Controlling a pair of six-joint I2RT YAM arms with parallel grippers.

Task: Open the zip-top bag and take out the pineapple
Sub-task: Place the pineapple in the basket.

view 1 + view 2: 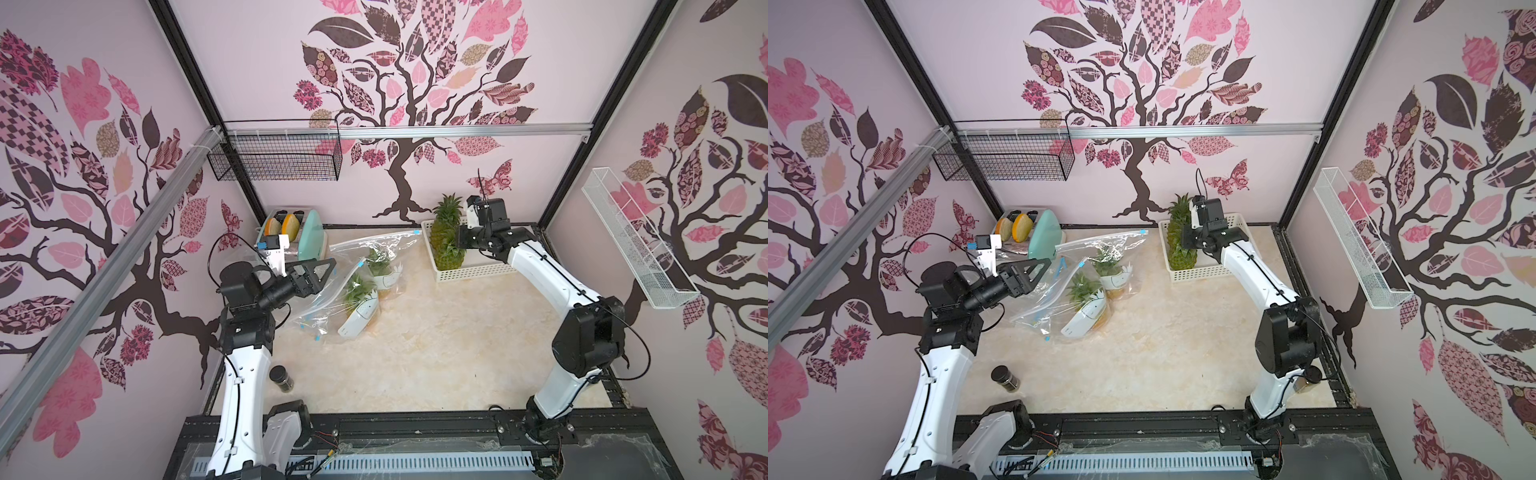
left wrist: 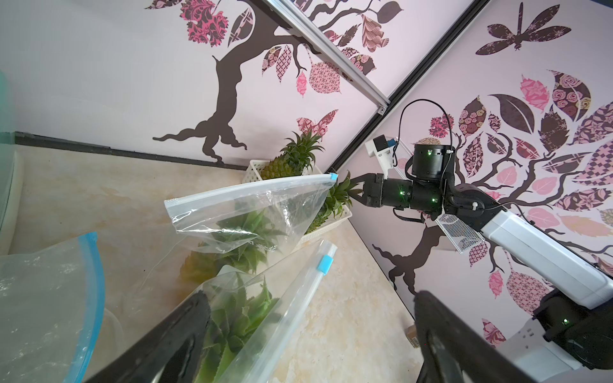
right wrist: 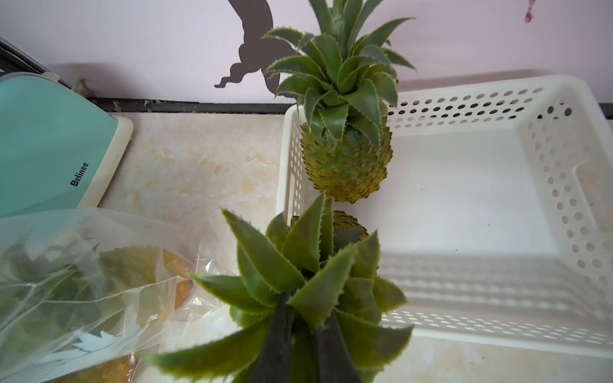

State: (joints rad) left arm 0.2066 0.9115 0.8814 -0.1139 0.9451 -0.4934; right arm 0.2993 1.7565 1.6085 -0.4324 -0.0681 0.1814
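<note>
The right gripper [image 3: 305,310] is clamped on the green leaf crown of a yellow-green plastic pineapple [image 1: 451,258]. This pineapple is upright inside the white perforated plastic basket [image 1: 478,272], at the front corner nearest the bags (whether its base touches the basket floor cannot be determined). A second upright pineapple [image 1: 441,226] stands just behind it in the same basket.

The left gripper [image 1: 328,266] has its jaws spread wide and holds nothing. It hovers above the edge of the near clear zip-top bag [image 1: 332,301], which lies on the cream marble-pattern tabletop [image 1: 436,353]. A far clear zip-top bag [image 1: 374,249] lies just beyond it. Each bag contains a pineapple with green leaves visible through the film.
</note>
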